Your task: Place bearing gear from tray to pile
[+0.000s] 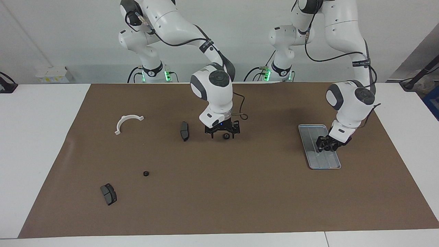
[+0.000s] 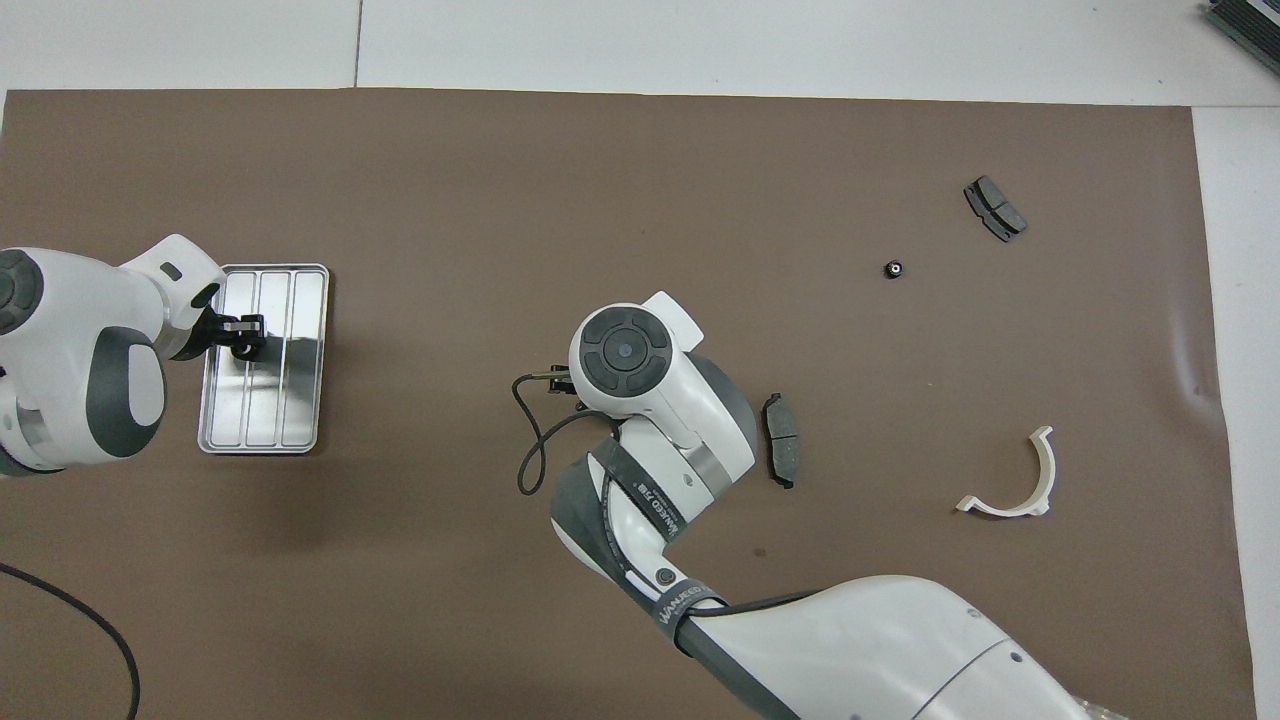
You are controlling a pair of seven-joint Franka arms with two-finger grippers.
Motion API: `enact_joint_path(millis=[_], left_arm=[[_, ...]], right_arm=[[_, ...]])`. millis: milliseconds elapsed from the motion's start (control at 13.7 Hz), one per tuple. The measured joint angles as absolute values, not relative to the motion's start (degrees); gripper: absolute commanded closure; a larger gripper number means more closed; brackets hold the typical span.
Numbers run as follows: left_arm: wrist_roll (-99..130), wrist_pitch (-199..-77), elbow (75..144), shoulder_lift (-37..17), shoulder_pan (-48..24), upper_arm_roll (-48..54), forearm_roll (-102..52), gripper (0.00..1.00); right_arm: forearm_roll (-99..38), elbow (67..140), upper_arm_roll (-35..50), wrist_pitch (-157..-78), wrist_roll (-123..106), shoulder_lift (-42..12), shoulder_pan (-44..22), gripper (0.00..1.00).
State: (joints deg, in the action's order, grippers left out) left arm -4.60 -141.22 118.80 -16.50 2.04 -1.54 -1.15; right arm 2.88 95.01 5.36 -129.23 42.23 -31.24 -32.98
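resting on the flat silver-grey ridged metal tray (image 1: 319,146), the small black bearing gear (image 2: 242,349) sat between the left gripper (image 1: 327,145) fingertips; whether clenched, i couldn't tell. the right gripper (image 1: 222,132) hung spread over another small black gear (image 1: 226,136), which the overhead view hid.

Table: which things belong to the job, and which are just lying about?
Job: tray, gear at tray, mid-table gear, third gear, white bracket, middle brake pad, corner brake pad.
Lying about: black cable, white box.
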Motion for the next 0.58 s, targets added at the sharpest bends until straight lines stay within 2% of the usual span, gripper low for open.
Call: enact_joint_path(millis=[146, 292, 438, 584], left_arm=[[-4.60, -141.24, 118.79, -16.46, 2.04, -1.53, -1.15, 0.86], [-4.60, -141.24, 118.75, -16.47, 2.04, -1.53, -1.15, 0.98], [-4.60, -140.69, 117.78, -16.53, 1.96, -1.44, -1.15, 1.00], [-3.15, -136.34, 114.08, -16.56, 1.24, -0.89, -1.17, 1.00]], right_arm=[[3.00, 95.46, 5.36, -129.23, 42.23, -31.59, -33.09, 0.24], [3.07, 95.85, 5.35, -129.19, 42.23, -31.59, -33.10, 0.31], [3.09, 96.22, 5.36, -129.02, 42.26, -31.59, -33.15, 0.39], [3.30, 96.40, 5.30, -128.64, 42.65, -31.42, -33.16, 0.55]])
